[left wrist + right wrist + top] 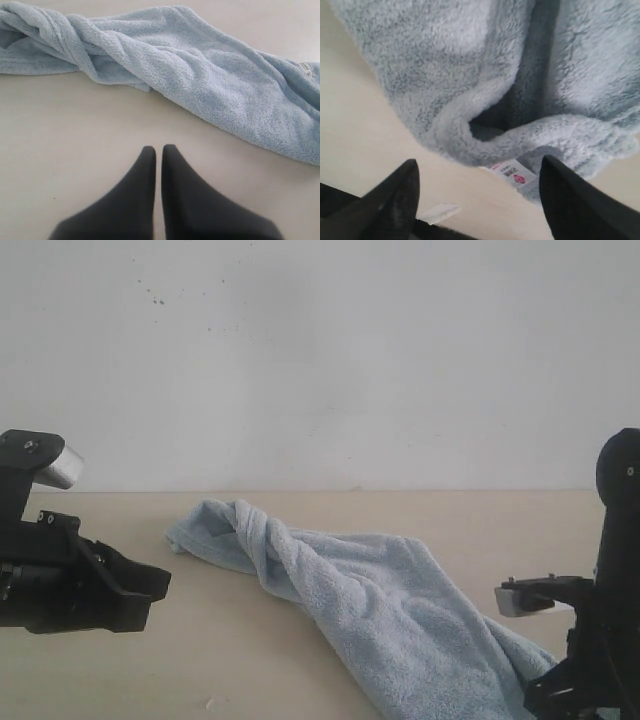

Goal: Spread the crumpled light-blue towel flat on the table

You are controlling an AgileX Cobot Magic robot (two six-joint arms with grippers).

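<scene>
White wall (320,360) backs a beige tabletop (250,660) where your light-blue towel (380,610) lies twisted diagonally. Your left end effector (158,150) sits pinched together, short of the cloth. Your right end effector (480,161) hangs spread wide over the corner bearing the care tag (512,175), likely poised to grasp it.

The towel (370,610) runs off the exterior view's bottom edge, its near end partly behind the right arm (605,640). Its care tag (512,175) peeks from under the towel's edge — red marking, print too blurred to read. Inside the fold (485,131) beside it, only dark shadow.
</scene>
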